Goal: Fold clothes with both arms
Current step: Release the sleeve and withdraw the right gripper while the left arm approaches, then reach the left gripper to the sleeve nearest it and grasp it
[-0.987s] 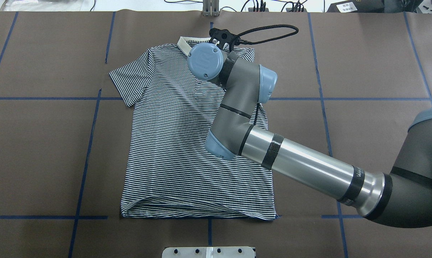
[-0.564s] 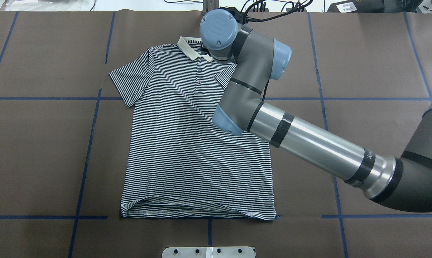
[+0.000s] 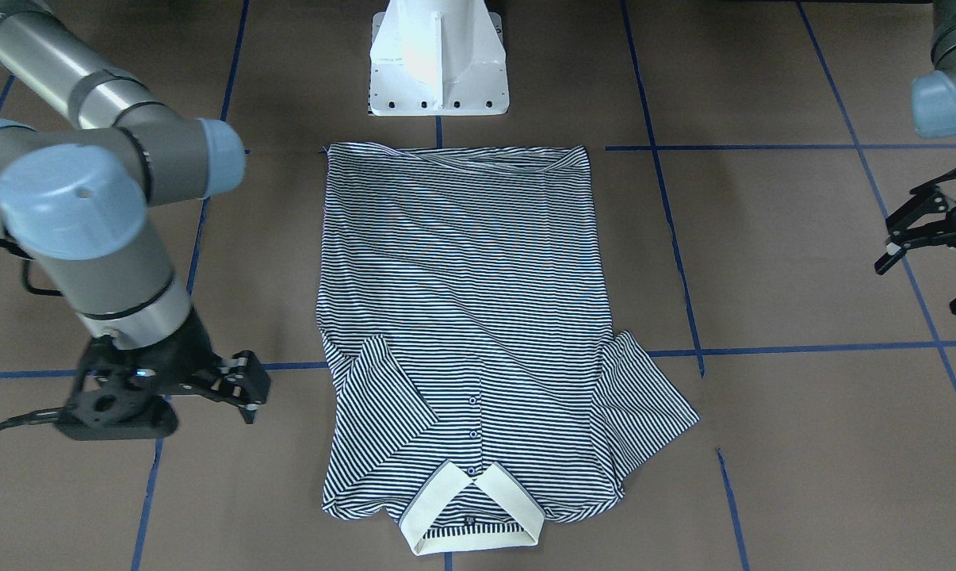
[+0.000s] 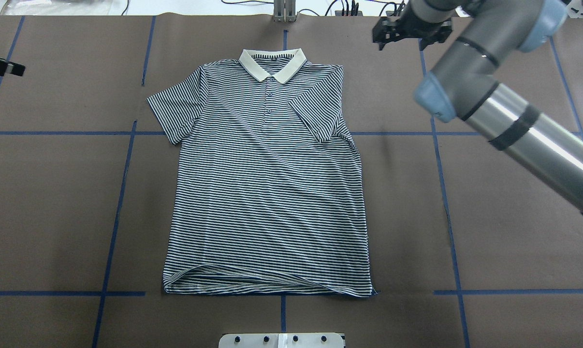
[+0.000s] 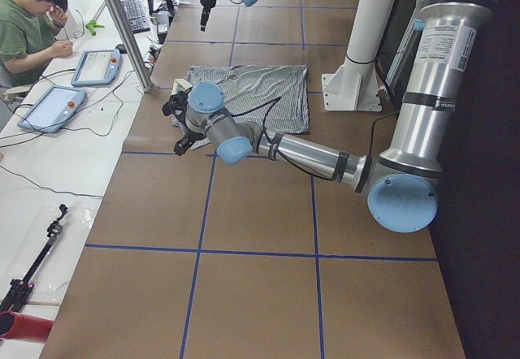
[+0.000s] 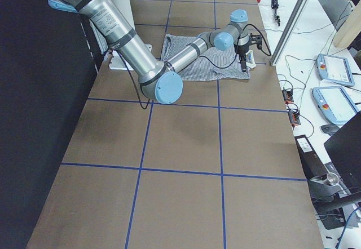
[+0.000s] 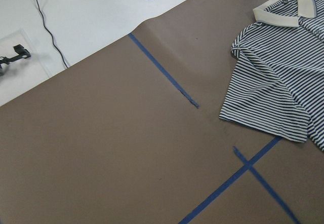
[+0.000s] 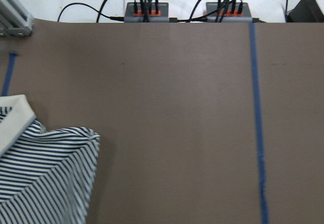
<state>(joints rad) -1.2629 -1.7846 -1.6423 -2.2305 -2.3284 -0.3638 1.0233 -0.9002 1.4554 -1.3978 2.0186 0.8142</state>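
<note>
The striped polo shirt (image 4: 267,193) lies flat, face up, with its cream collar (image 4: 272,67) at the far side. One sleeve (image 4: 315,118) is folded in over the chest, and the other sleeve (image 4: 173,108) lies spread out. In the front view the shirt (image 3: 462,277) shows whole. My right gripper (image 4: 410,37) hovers open and empty off the shirt, beyond its folded-sleeve shoulder; it also shows in the front view (image 3: 248,390). My left gripper (image 3: 922,281) is open and empty, well off the spread sleeve's side, and only its tip (image 4: 4,66) shows overhead.
The white pedestal base (image 3: 438,63) stands at the shirt's hem end. Blue tape lines cross the brown table cover. Power strips with cables (image 8: 147,8) and a metal post (image 4: 284,12) stand at the far edge. An operator (image 5: 28,26) sits at a side table.
My right arm has lifted off the collar and shoulder and swung away to the far right. The collar and folded sleeve are now uncovered. The shirt has not moved.
</note>
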